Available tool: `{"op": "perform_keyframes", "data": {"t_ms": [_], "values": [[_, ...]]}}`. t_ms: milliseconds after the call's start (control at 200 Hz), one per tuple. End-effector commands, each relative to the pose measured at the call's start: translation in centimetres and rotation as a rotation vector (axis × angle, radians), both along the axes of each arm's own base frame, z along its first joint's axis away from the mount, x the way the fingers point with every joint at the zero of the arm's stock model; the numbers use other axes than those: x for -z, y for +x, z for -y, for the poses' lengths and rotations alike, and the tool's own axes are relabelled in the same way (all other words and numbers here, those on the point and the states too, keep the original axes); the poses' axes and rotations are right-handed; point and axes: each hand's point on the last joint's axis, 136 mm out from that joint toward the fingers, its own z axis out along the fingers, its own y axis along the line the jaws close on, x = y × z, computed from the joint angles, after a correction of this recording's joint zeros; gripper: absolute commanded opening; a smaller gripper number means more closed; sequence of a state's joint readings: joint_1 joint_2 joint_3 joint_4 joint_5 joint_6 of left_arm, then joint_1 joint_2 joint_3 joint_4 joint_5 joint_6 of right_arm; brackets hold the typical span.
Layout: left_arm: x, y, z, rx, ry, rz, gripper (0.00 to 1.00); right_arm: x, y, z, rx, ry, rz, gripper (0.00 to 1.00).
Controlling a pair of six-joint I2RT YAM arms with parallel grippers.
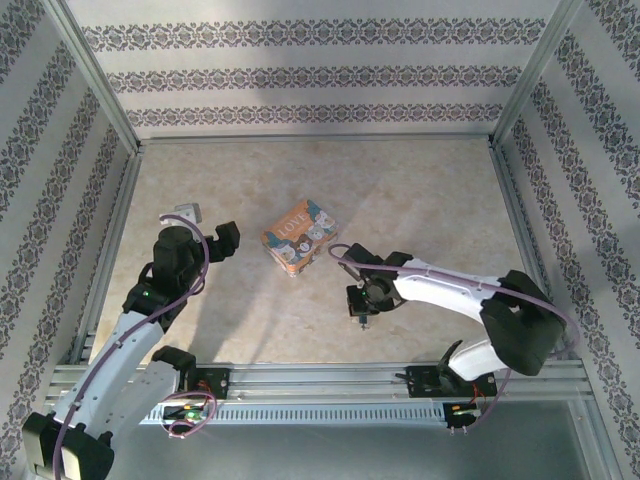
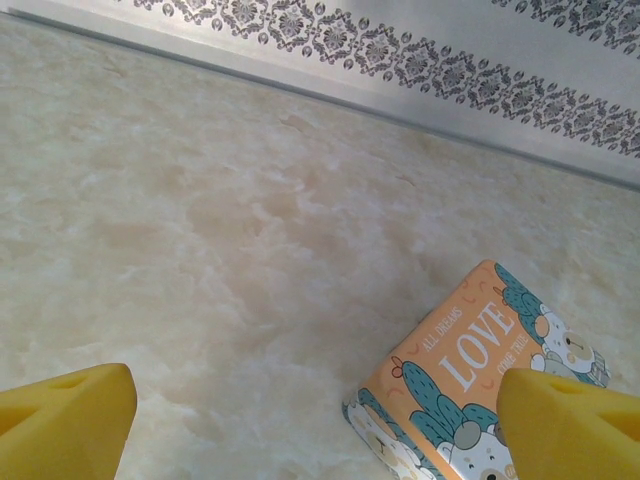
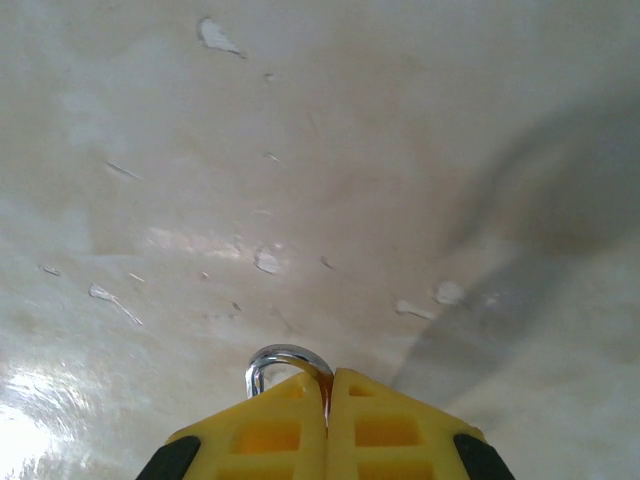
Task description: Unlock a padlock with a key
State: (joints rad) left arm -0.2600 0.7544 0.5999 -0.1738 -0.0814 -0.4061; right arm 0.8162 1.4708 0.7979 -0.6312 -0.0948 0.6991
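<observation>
My right gripper [image 3: 328, 378] is shut on the padlock's silvery shackle [image 3: 283, 359], which curls out from the left of the yellow fingertips just above the table. The lock's body is hidden behind the fingers in the right wrist view. From above, that right gripper [image 1: 362, 308] points down at the table, to the right of the box. My left gripper [image 1: 207, 228] stands open with nothing between its yellow fingers [image 2: 62, 420], well above the table to the left of the box. The key is out of view.
An orange-sided "LOVE" bear-print box [image 1: 298, 237] lies near the table's middle; the left wrist view has it [image 2: 470, 370] beside the right finger. Patterned walls with metal frame rails [image 1: 316, 137] close in the table on three sides.
</observation>
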Motion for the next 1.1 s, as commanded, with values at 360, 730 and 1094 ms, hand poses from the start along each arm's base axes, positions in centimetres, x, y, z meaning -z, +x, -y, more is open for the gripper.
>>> {"op": "perform_keyframes", "data": {"t_ms": [360,730,1094], "values": [[0.4,-0.6,-1.0,-0.024,0.036,-0.017,0.93,0.6,1.1,-3.4,-0.053,0.037,-0.004,0.08],[-0.1,-1.0,-1.7,-0.051,0.048,0.001,0.96,-3.9,2.7,-2.5,-0.061,0.054,0.145,0.33],[-0.4,-1.6,-2.9,-0.109,0.054,0.031,0.98,-12.3,7.0,4.3,0.057,0.062,0.499,0.44]]}}
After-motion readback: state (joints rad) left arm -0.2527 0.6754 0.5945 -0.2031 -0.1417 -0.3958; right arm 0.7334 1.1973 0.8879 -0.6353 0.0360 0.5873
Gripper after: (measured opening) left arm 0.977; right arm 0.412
